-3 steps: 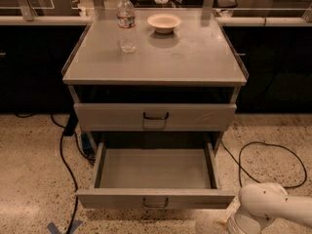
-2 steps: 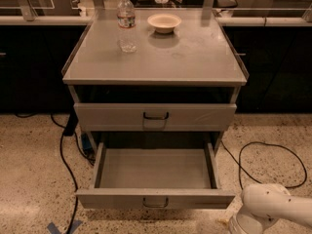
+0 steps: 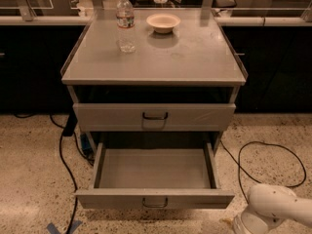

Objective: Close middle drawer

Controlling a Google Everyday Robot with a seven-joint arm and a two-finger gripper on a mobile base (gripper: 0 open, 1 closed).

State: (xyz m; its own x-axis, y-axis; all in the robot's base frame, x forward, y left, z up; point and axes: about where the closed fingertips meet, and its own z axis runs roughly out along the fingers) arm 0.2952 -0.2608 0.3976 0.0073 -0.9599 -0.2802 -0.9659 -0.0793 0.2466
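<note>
The middle drawer [image 3: 155, 199] is pulled far out of the grey cabinet. It is a deep, empty grey tray [image 3: 154, 168] with a low, wide front panel and a small dark loop handle [image 3: 155, 202] at its centre. My gripper is out of view. Only a white rounded arm segment [image 3: 275, 209] shows at the bottom right, to the right of the drawer's front corner and apart from it.
Above it, a drawer with a taller front [image 3: 155, 117] stands slightly out. On the cabinet top [image 3: 185, 57] are a water bottle [image 3: 126, 23] and a small bowl [image 3: 163, 22]. Black cables [image 3: 66, 150] [image 3: 265, 145] lie on the speckled floor on both sides. Dark counters stand behind.
</note>
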